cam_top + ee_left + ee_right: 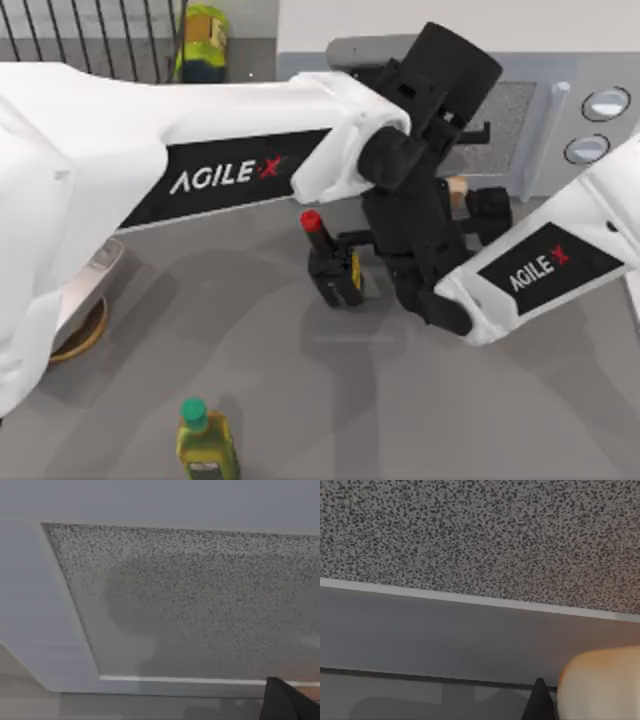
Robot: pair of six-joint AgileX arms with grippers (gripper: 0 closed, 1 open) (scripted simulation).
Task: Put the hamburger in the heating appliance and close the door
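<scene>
The heating appliance is a pale grey microwave at the back right. Its door has a speckled window, and a slim bar handle stands beside two knobs. In the top view the door looks flush with the front. My left gripper reaches over to the window. My right gripper sits just in front of the door, low down, shut on the hamburger, a pale tan bun close to the door's lower edge.
A red-capped dark bottle stands mid-table beside my two crossed arms. Near the front edge stands a green-capped yellow-green bottle. A black wire rack and a yellow-green pack are at the back left, and a round board lies at the left.
</scene>
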